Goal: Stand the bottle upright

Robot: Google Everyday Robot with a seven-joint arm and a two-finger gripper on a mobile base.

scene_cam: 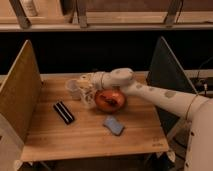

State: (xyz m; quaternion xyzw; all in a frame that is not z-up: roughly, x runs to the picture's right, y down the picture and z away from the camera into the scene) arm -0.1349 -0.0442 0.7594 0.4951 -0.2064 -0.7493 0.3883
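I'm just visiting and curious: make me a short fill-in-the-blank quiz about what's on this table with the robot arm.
1. The gripper is at the bottle, just left of the ____-coloured bowl.
2. The black rectangular bar lies ____ of the bottle.
3. The clear plastic cup stands at the ____ part of the wooden table.
4. In front of the bowl lies a small ____ object.

Missing words: orange; left; back; blue

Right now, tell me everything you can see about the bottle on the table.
The bottle is a small, slim, whitish item that looks like plastic, with a pale label. It appears roughly upright near the back middle of the wooden table, right at the end effector, which partly hides it, so actual contact is unclear. A clear cup sits just to its left, an orange bowl close on its right. Its cap and base cannot be made out.
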